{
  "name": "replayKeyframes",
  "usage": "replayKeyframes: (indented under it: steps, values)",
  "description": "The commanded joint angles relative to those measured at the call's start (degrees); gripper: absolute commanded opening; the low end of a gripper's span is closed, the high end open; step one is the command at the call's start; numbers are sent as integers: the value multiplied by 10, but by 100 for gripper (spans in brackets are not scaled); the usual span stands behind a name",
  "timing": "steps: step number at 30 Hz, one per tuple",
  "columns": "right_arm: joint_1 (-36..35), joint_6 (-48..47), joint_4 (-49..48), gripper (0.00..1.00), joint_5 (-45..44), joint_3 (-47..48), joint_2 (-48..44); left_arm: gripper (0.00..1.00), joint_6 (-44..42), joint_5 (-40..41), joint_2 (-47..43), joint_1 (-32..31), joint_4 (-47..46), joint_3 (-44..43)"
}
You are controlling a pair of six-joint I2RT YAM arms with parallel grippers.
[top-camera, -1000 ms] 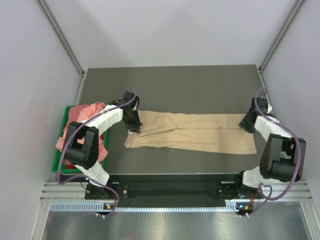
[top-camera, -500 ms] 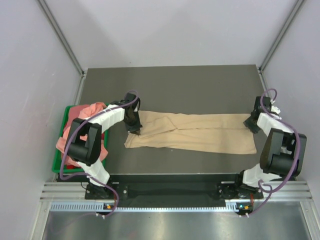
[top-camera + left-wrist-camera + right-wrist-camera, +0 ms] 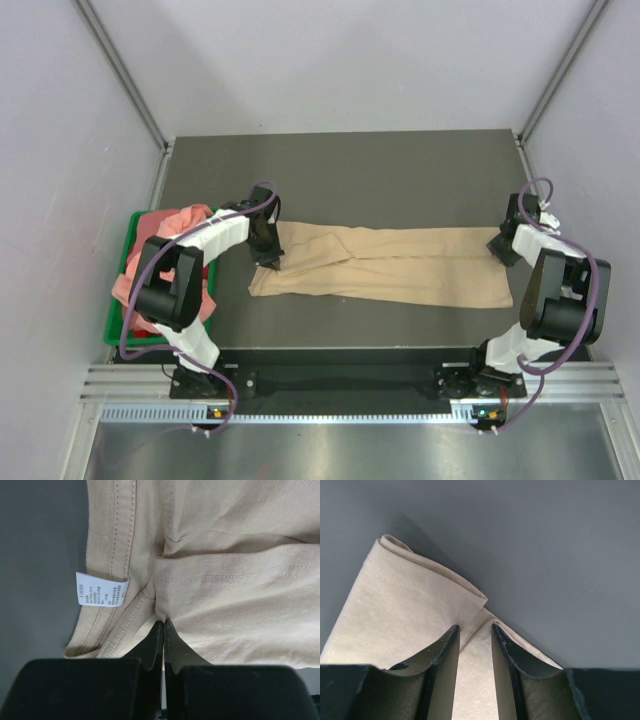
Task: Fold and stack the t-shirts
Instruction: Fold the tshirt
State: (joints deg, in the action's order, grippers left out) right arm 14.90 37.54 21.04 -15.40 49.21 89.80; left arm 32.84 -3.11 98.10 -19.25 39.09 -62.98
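Observation:
The tan t-shirt (image 3: pixel 385 265) lies folded into a long strip across the middle of the table. My left gripper (image 3: pixel 268 256) is at its left end, shut on a fold of the tan cloth (image 3: pixel 210 580) beside the white neck label (image 3: pixel 101 590). My right gripper (image 3: pixel 497 247) is at the strip's right end, open, its fingers (image 3: pixel 440 652) resting on the hem corner of the tan shirt (image 3: pixel 395 615) with cloth between them. Salmon-pink t-shirts (image 3: pixel 170 235) lie heaped in the bin at the left.
A green plastic bin (image 3: pixel 118 300) hangs at the table's left edge, by the left arm. The dark table (image 3: pixel 350 170) runs to grey walls at back and sides. The table's right edge is close behind my right gripper.
My right gripper has moved slightly to the right, still at the shirt's right end, and its wrist has turned. The left gripper and the tan shirt have stayed put.

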Motion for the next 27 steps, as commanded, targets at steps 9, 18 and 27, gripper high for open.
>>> replayKeyframes:
  steps: [9,18,27]
  values:
    - [6,-2,29,35,-14,39,-26,0,-16,13,-28,0,14,3]
    - [5,10,28,35,7,52,-22,0,-23,-12,-37,-2,3,9]
    - [5,17,17,36,17,69,13,0,-26,-18,-47,-7,3,9]
